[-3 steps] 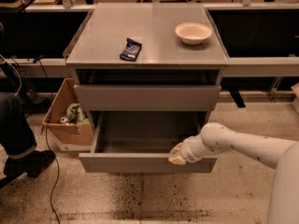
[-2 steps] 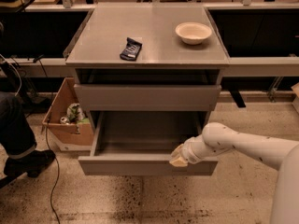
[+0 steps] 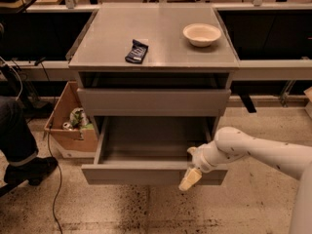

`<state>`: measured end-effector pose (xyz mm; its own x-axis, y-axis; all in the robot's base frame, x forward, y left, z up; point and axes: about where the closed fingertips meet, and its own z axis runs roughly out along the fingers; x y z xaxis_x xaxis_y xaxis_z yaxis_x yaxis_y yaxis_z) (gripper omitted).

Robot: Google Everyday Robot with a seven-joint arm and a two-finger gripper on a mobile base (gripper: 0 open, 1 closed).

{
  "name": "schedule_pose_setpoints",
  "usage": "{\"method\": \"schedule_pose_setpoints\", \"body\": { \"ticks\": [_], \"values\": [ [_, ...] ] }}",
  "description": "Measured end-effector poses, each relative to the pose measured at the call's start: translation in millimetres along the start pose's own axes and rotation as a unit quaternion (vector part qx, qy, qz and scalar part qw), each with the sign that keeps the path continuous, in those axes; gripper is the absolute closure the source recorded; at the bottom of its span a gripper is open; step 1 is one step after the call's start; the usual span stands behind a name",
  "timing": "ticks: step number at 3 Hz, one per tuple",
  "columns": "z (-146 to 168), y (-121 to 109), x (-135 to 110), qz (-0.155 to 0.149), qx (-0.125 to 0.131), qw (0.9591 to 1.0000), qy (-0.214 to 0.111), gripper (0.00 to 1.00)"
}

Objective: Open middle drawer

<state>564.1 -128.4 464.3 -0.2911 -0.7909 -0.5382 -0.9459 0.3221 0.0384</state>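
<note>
The middle drawer (image 3: 146, 174) of the grey cabinet is pulled well out, and its shallow grey box is empty inside. Its plain flat front faces me, low in the view. My gripper (image 3: 191, 177) is at the right part of the drawer's front edge, its yellowish tip hanging down over the front panel. The white arm (image 3: 263, 152) reaches in from the right. The closed drawer front above (image 3: 153, 102) sits flush in the cabinet. Anything under the open drawer is hidden.
On the cabinet top (image 3: 161, 43) lie a dark snack bag (image 3: 137, 51) and a white bowl (image 3: 202, 34). A cardboard box (image 3: 68, 126) with items stands left of the cabinet. A person's leg and shoe (image 3: 24, 160) are at far left. The floor is speckled.
The drawer has slid a little farther out toward me. My gripper has moved up slightly, its tip now hanging over the drawer's front.
</note>
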Motion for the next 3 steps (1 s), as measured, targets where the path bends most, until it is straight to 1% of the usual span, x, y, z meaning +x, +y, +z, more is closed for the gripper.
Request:
{"method": "schedule_pose_setpoints", "body": {
  "ticks": [1,2,3],
  "values": [
    [-15,-25,-6,-0.002,0.006,0.9999,-0.012,0.23],
    [-29,-52,-17,-0.006,0.020,0.9995,-0.024,0.46],
    [-30,-69,-27,0.002,0.032,0.9980,-0.054,0.69]
  ]
}}
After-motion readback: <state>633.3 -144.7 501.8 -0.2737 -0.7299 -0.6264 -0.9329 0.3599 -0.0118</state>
